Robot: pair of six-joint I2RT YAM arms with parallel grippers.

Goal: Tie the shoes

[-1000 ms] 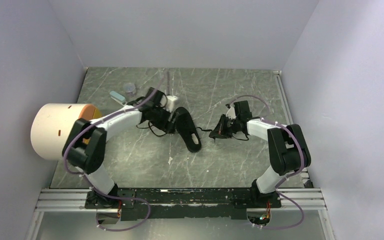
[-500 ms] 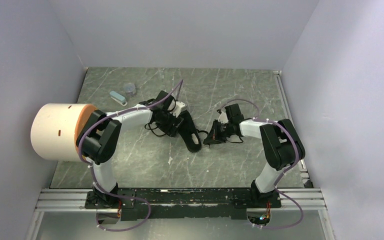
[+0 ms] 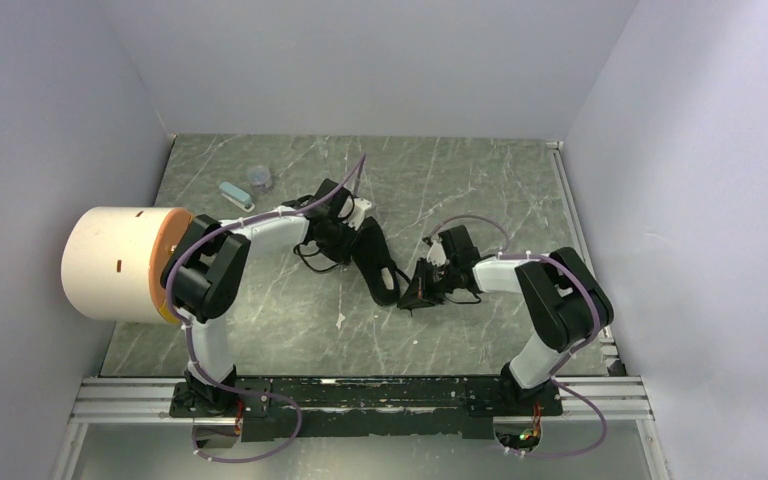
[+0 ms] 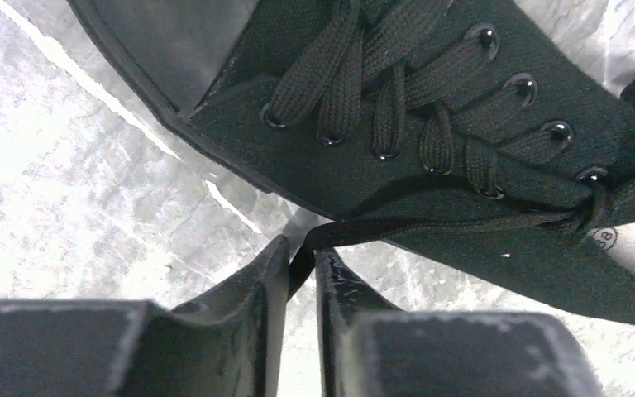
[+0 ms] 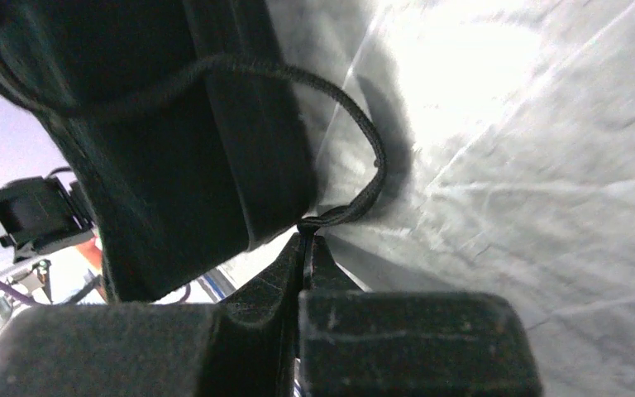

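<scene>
We see the black shoe (image 3: pixel 380 268) mid-way across the table (image 3: pixel 480 190), cropped in both wrist views; left pincer (image 4: pixel 302 258) nearly closed on a lace strand (image 4: pixel 430 222), right pincer (image 5: pixel 306 241) clamped on a second lace (image 5: pixel 365 153)

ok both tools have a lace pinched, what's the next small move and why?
Probably draw the right tool a little away from the shoe. Its lace bows in a slack loop beside the sole, while the other lace, pinched in the left tool, runs nearly straight to the top eyelets. Taking up that slack should even both sides.
</scene>
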